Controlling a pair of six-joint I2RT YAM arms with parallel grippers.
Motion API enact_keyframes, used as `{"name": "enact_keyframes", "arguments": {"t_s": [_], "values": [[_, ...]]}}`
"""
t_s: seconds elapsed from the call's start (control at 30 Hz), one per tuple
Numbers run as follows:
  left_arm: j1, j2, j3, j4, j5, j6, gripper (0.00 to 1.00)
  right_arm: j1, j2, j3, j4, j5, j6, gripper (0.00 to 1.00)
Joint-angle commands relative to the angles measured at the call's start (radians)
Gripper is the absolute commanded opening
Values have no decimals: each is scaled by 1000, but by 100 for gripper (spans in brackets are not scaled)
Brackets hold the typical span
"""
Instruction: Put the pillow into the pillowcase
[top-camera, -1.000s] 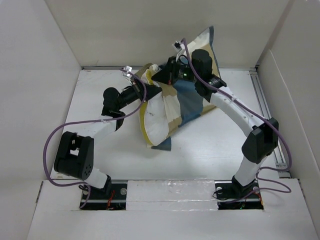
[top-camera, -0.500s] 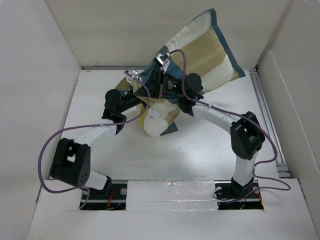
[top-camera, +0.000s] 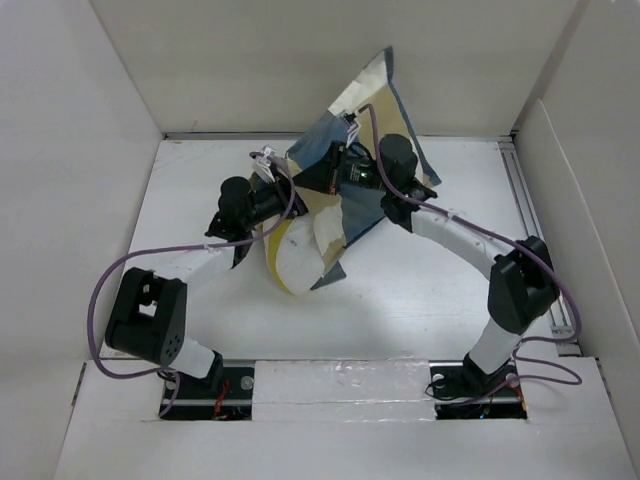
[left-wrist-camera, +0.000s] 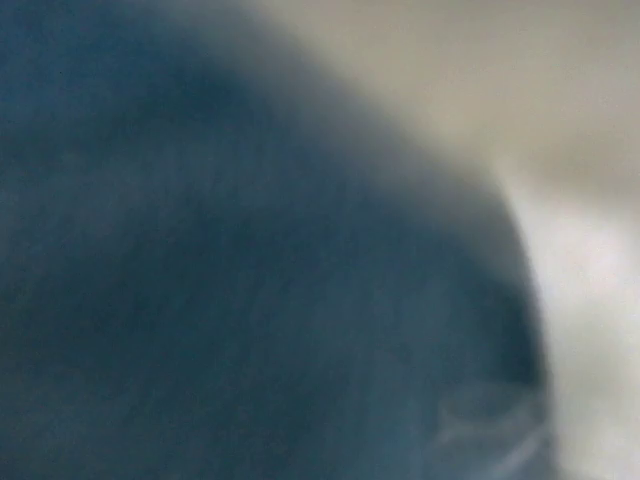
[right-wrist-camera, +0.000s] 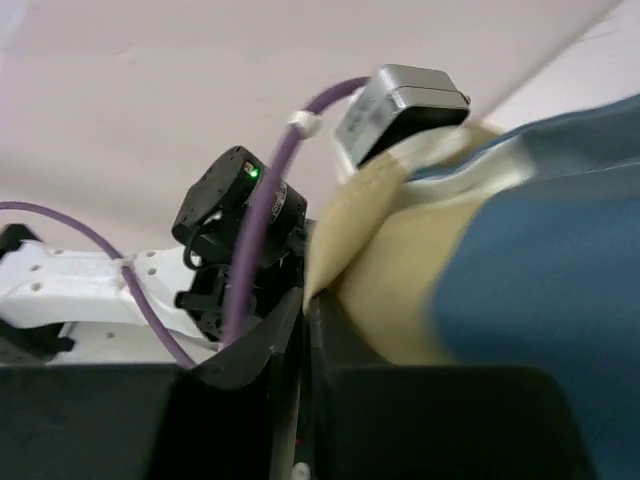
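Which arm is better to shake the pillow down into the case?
Probably right: the right gripper pinches the pillowcase, holding it above the pillow. The left gripper is hidden in its folds.

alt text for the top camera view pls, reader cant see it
The left arm and right arm meet at a blue, tan and cream checked pillowcase raised over a white table, its top corner pointing up. A white pillow with a yellow edge shows at its lower end.
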Motion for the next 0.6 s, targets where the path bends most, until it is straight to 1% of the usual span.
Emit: {"name": "enact_keyframes", "arguments": {"t_s": [0.0, 0.03, 0.07, 0.1, 0.13, 0.17, 0.2, 0.23, 0.27, 0.3, 0.33, 0.4, 0.43, 0.47, 0.5, 0.53, 0.57], "values": [[74, 110, 53, -22, -133, -83, 66, 20, -30, 116, -397, 28, -269, 14], [94, 176, 65, -2, -73, -109, 78, 9, 14, 133, -423, 28, -258, 46], [94, 201, 81, 8, -61, -129, 100, 0, 39, 153, -446, 45, -258, 54], [103, 219, 113, -3, -61, -140, 100, -19, 62, 191, -460, 62, -258, 65], [103, 242, 128, -29, -61, -140, 100, -19, 99, 206, -497, 83, -270, 100], [103, 243, 143, -72, -100, -140, 100, -35, 113, 217, -506, 106, -281, 100], [103, 243, 154, -166, -123, -129, 100, -45, 125, 226, -506, 118, -292, 100], [103, 232, 163, -220, -151, -108, 100, -60, 134, 226, -517, 135, -302, 100], [103, 221, 173, -279, -227, -95, 100, -71, 145, 226, -517, 135, -302, 100], [103, 209, 173, -338, -267, -79, 100, -80, 145, 226, -517, 144, -302, 100], [103, 195, 173, -453, -310, -57, 100, -103, 145, 226, -517, 145, -313, 100], [103, 152, 184, -559, -427, -8, 100, -123, 119, 203, -517, 167, -313, 100], [103, 135, 184, -630, -456, 9, 100, -132, 104, 184, -526, 198, -327, 100], [103, 115, 158, -658, -485, 18, 100, -144, 87, 174, -552, 215, -341, 100], [103, 64, 136, -673, -519, 18, 100, -145, 47, 174, -580, 238, -392, 100], [103, 33, 109, -673, -519, 27, 100, -145, 26, 162, -610, 303, -426, 100], [103, 1, 51, -658, -509, 43, 100, -135, 6, 141, -635, 347, -463, 100]]}}
